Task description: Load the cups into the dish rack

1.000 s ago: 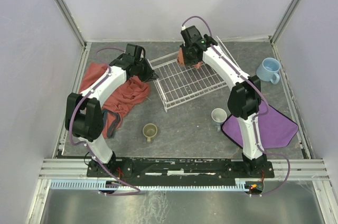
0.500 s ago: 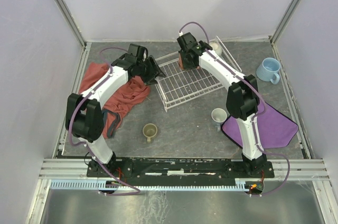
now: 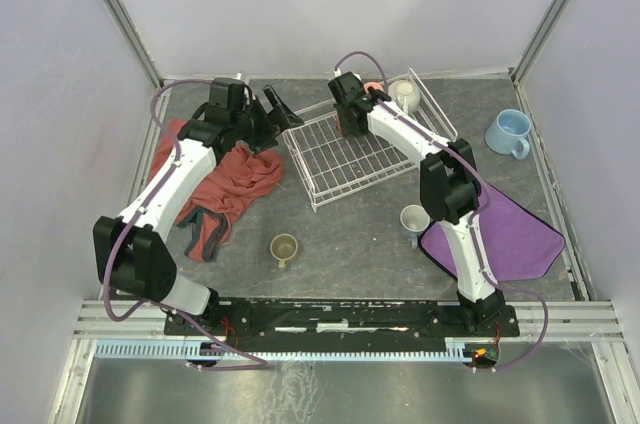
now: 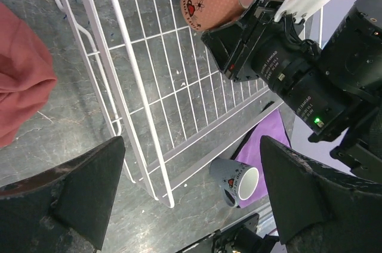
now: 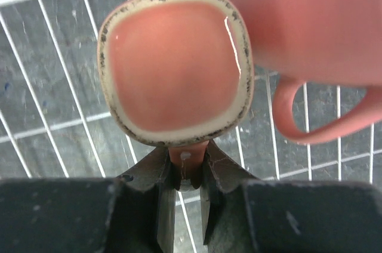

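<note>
Left tool (image 3: 283, 109): spread wide open, arm extended over red cloth (image 3: 235, 184), beside dish rack (image 3: 345, 159). Right tool (image 5: 186, 166): clamped on salmon mug (image 5: 176, 65) handle, arm reached over rack.

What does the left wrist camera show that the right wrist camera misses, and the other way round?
Only the left wrist: the grey mug on the table beside the purple cloth, the red cloth, the right arm seen from outside, and the left tool spread open, holding nothing. Only the right wrist: the pink underside of the held mug and the right tool pinched on its handle. Both: the rack, the held mug, and a second pink mug close beside it.
</note>
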### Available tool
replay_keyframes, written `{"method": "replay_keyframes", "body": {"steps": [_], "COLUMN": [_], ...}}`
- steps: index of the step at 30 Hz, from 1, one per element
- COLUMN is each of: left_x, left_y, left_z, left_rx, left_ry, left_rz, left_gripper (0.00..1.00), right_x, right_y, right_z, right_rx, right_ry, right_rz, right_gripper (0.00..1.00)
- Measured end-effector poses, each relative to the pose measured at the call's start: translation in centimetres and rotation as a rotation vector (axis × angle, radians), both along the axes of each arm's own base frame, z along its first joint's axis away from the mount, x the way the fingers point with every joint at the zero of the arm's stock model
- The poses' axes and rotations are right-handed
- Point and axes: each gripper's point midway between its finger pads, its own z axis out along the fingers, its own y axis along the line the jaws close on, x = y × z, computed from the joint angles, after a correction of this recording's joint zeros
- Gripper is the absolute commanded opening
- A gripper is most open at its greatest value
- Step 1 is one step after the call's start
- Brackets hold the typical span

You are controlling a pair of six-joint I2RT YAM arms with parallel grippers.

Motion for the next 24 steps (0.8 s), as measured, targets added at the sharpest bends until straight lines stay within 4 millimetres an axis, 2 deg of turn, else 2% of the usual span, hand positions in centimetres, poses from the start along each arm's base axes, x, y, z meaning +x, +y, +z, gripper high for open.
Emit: {"method": "replay_keyframes", "body": {"steps": [5, 12, 16, 19, 22, 24], "left_x": [0.2, 0.5, 0.4, 0.4, 0.3, 0.3], "left_y": [1.2, 1.2, 1.1, 1.1, 1.2, 1.2], "left_z": [0.6, 0.7, 0.8, 0.8, 0.7, 0.6], "left_rx": [-0.009, -0.023, -0.028, -0.022, -0.009, 0.000], "left_ry": [-0.023, -0.041, -0.041, -0.046, -0.052, -0.055], "left_rz": [0.027, 0.015, 0.006, -0.001, -0.012, -0.018], "left_gripper": [1.00, 0.99, 0.99, 0.99, 0.99, 0.99], "right_x": [0.8, 1.6, 2.0, 2.2, 2.2, 2.1], "right_y": [0.4, 0.7, 0.8, 0.9, 1.0, 0.9], "right_z": [-0.4, -0.6, -0.6, -0.7, -0.8, -0.9], "right_rx": [0.011, 0.012, 0.015, 0.013, 0.012, 0.011], "right_ry": [-0.017, -0.034, -0.047, -0.050, -0.050, -0.048], "right_rz": [-0.013, -0.022, -0.026, -0.027, -0.026, -0.027], "right_gripper": [0.00, 0.01, 0.12, 0.32, 0.42, 0.44]}}
